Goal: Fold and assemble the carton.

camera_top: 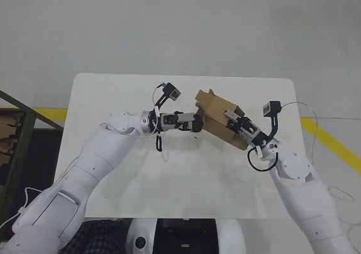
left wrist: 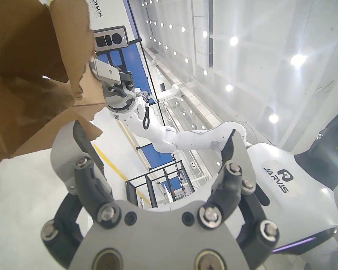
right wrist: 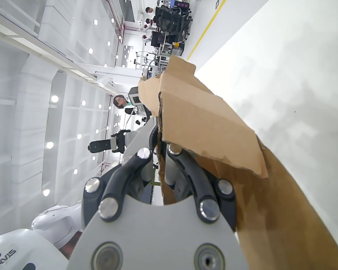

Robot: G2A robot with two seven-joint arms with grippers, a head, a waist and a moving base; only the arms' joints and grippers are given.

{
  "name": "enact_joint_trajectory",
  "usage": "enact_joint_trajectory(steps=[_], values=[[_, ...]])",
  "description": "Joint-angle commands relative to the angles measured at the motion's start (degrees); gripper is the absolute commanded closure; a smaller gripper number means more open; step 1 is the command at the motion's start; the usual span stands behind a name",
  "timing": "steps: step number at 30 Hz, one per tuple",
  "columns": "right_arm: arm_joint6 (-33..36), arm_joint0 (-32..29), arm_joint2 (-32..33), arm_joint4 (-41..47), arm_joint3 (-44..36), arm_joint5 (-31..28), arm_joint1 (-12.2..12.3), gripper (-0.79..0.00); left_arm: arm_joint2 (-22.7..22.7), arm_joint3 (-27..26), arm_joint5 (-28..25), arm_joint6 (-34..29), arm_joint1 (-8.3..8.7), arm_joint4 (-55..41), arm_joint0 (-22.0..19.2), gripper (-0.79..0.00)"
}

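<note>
Cardboard carton (camera_top: 219,115), brown and partly opened with ragged flaps, lies askew between the two arms over the far right part of the white surface (camera_top: 136,184). Whether it rests on the surface or is held just above it cannot be told. The right hand (camera_top: 234,119) grips the carton. In the right wrist view its fingers stand close together, with the edge of a carton wall pinched between them. The left hand (camera_top: 197,122) is at the opposite end of the carton with its fingers spread wide, holding nothing. One finger is just beside a lower flap. A yellow line (camera_top: 332,143) crosses the floor beyond the surface's right edge.
</note>
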Motion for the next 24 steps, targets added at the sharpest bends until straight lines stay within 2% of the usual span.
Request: enact_joint_trajectory(steps=[1,14,24], values=[[-0.47,0.11,-0.08,-0.24,-0.02,-0.04,-0.08,0.000,0.32,0.28,0.19,-0.18,-0.21,-0.14,-0.15,-0.785],[0.64,-0.10,-0.86,0.80,-0.80,-0.24,-0.51,0.000,0.67,3.10,-0.15,0.15,-1.29,-0.80,-1.35,-0.785],[3.03,-0.99,-0.55,0.46,-0.90,0.51,-0.41,0.000,-0.71,3.15,-0.45,0.45,-1.21,-0.20,-1.37,-0.785]])
